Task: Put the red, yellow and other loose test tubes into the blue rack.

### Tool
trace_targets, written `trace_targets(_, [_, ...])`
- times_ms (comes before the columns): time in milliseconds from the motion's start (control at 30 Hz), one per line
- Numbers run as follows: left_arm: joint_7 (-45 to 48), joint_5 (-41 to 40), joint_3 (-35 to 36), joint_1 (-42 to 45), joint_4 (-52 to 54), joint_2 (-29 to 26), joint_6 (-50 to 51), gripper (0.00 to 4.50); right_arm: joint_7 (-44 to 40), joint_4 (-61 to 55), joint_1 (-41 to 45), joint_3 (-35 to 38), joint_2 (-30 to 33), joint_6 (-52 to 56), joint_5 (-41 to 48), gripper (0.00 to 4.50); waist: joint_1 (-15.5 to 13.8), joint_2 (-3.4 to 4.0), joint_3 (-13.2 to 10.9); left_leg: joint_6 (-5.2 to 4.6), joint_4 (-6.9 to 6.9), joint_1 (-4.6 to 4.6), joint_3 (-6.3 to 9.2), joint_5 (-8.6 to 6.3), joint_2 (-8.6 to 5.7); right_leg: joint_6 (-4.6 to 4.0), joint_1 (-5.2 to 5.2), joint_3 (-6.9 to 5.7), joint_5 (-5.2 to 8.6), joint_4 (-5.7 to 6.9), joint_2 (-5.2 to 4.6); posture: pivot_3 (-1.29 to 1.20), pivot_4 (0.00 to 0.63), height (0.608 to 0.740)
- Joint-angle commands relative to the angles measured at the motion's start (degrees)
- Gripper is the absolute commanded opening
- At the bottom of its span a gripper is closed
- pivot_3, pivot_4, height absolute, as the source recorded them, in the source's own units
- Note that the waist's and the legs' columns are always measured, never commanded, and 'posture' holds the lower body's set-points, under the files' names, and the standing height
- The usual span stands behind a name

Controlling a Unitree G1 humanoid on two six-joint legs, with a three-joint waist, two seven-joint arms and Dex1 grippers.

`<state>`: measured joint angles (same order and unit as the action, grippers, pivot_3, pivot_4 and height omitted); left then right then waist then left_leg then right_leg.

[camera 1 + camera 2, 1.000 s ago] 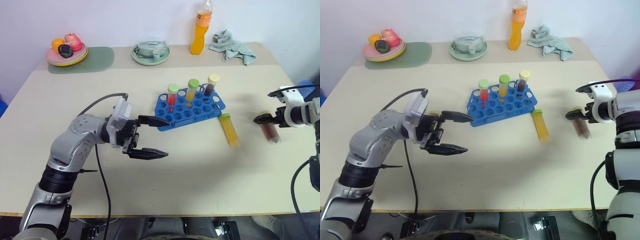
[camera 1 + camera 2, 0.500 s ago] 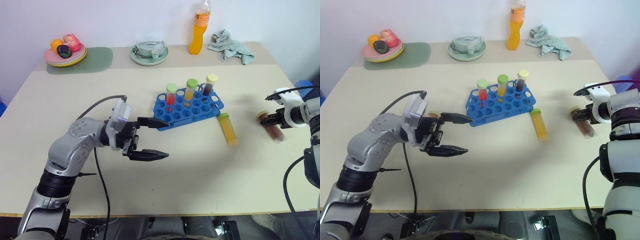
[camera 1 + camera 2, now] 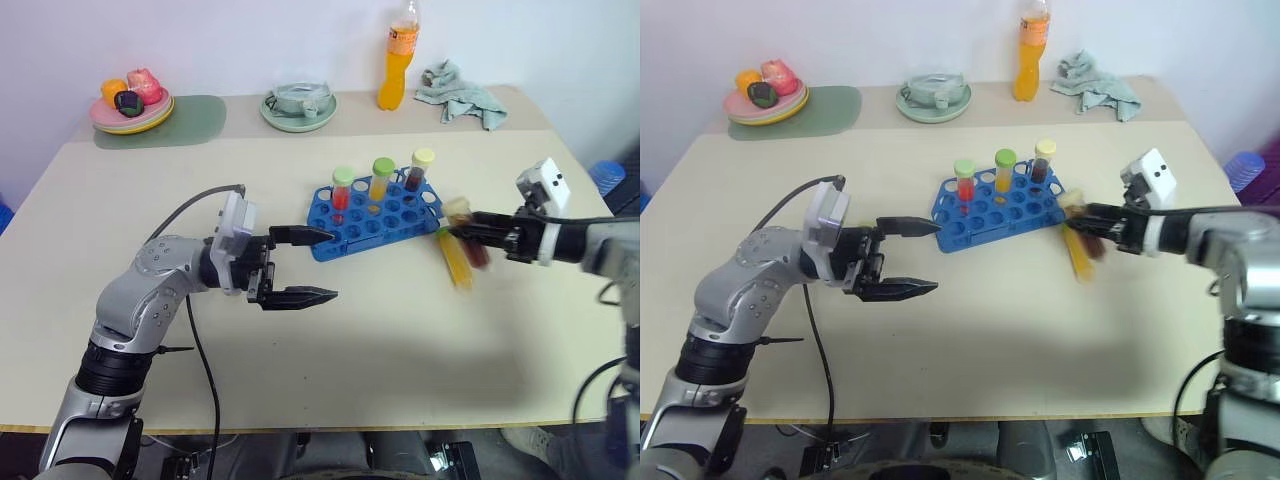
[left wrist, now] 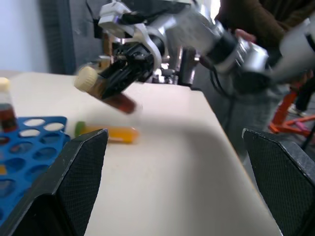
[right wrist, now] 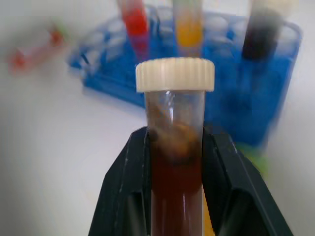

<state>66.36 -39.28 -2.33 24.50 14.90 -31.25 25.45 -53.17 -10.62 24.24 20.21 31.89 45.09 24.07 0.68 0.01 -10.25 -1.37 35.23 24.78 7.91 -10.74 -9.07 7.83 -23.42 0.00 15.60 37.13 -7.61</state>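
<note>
R gripper (image 3: 478, 232) pinches brown tube (image 5: 175, 147) nr blue rack (image 3: 375, 216); L gripper (image 3: 305, 265) spread, idle. Advise: tilt tube upright, align over empty hole, lower slowly.

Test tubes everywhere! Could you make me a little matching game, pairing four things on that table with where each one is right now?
Things:
1. brown tube
2. yellow tube
3. red tube
4. orange bottle

Places:
A. standing in the blue rack
B. lying flat on the table beside the rack
C. held off the table in the right gripper
D. upright at the table's far edge, near the cloth

Pairs: 1-C, 2-B, 3-A, 4-D
</note>
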Motion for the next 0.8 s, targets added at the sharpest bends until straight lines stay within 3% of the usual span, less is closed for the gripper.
trace_targets(33, [-2.14, 0.24, 2.63, -1.01, 0.14, 0.68, -1.99, 4.50, 4.98, -0.45, -0.12, 2.69, -10.46, -17.00, 3.03, 0.75, -0.02, 0.01, -0.01, 0.00, -0.02, 0.00, 0.01, 0.01, -0.02, 0.00, -0.02, 0.00, 0.00, 0.00, 0.01, 0.00, 0.150, 0.739])
trace_targets(233, [-2.79, 1.74, 2.42, -2.45, -1.22, 1.73, -4.38, 4.50, 12.10, 12.56, 1.67, -2.07, -18.67, -38.65, -4.36, 0.75, -0.18, 0.02, -0.01, 0.26, -0.02, -0.04, 0.02, 0.17, -0.09, -0.01, -0.01, -0.03, -0.02, 0.01, 0.14, 0.00, 0.150, 0.739])
trace_targets(400, [-3.27, 2.72, 2.90, -1.92, -2.24, 2.25, -5.90, 4.50, 14.77, 26.92, 7.16, -2.52, -20.45, -50.64, -5.91, 0.75, 0.34, 0.04, -0.02, 0.12, -0.15, -0.30, 0.00, 0.09, -0.02, -0.05, 0.10, 0.02, -0.04, 0.11, 0.25, 0.00, 0.150, 0.739])
trace_targets(633, [-4.08, 3.15, 3.51, -2.81, -2.39, 2.17, -7.48, 4.50, 14.50, 38.66, 10.55, -2.82, -19.21, -58.45, -5.30, 0.75, 0.28, 0.04, -0.02, 0.40, -0.22, -0.32, 0.03, 0.26, 0.02, -0.07, 0.08, 0.03, -0.03, 0.11, 0.31, 0.00, 0.150, 0.739])
trace_targets(800, [-5.13, 3.00, 3.94, -4.13, -1.20, 1.96, -7.78, 4.50, 13.49, 39.45, 10.55, -2.71, -18.75, -59.20, -3.13, 0.75, 0.27, 0.04, -0.02, 0.39, -0.21, -0.37, 0.04, 0.25, 0.03, -0.08, 0.09, 0.04, -0.03, 0.13, 0.33, 0.00, 0.150, 0.739])
